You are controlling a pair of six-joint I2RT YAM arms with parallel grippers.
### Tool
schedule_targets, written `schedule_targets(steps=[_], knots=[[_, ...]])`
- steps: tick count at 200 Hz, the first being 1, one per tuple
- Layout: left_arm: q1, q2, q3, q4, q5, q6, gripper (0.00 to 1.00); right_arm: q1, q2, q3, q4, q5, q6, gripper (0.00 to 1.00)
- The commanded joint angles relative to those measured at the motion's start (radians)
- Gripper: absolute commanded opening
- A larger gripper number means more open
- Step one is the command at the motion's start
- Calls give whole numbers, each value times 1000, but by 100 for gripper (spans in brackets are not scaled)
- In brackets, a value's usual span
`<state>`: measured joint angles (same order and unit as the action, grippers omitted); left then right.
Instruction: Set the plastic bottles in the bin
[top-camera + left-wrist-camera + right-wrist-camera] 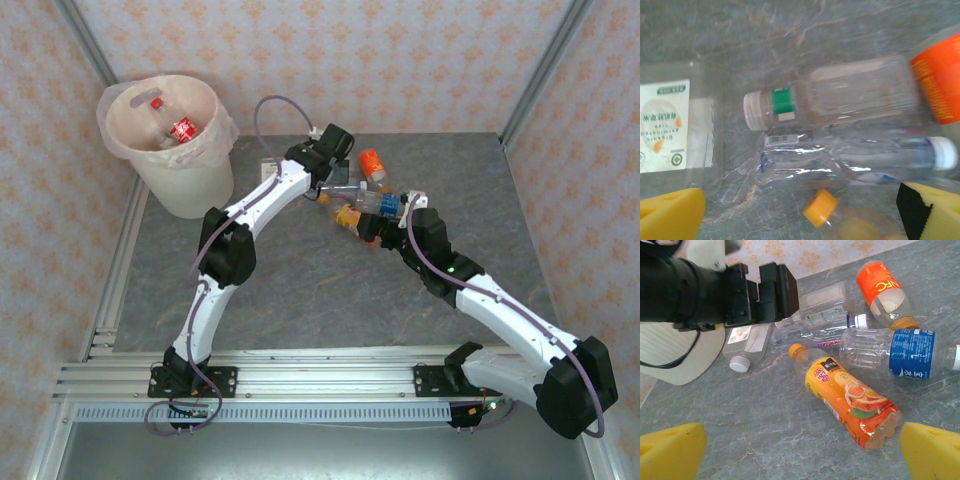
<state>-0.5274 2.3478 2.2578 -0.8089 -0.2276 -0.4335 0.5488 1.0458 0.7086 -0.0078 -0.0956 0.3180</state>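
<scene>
**Top view.** The bin [190, 190] stands at the table's far left corner with a red-labelled bottle [184, 130] inside. The other plastic bottles [365, 195] lie clustered on the table, well apart from the bin.

**Left wrist view.** The left gripper [340, 183] hangs over the cluster, jaws wide. A crushed clear bottle [850, 162] and a green-banded bottle [840, 97] lie ahead of its yellow pads [670, 215].

**Right wrist view.** The right gripper [800, 455], jaws likewise wide, faces an orange juice bottle [850, 402] lying just beside a blue-labelled bottle [905, 352].
</scene>
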Motion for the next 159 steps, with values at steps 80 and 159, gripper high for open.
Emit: schedule_targets(steps=[80, 159], knots=[[176, 68, 29, -92, -42, -83, 100, -3, -15, 25, -26, 32, 25, 99], [276, 129, 62, -89, 95, 4, 100, -3, -19, 23, -39, 46, 28, 99]])
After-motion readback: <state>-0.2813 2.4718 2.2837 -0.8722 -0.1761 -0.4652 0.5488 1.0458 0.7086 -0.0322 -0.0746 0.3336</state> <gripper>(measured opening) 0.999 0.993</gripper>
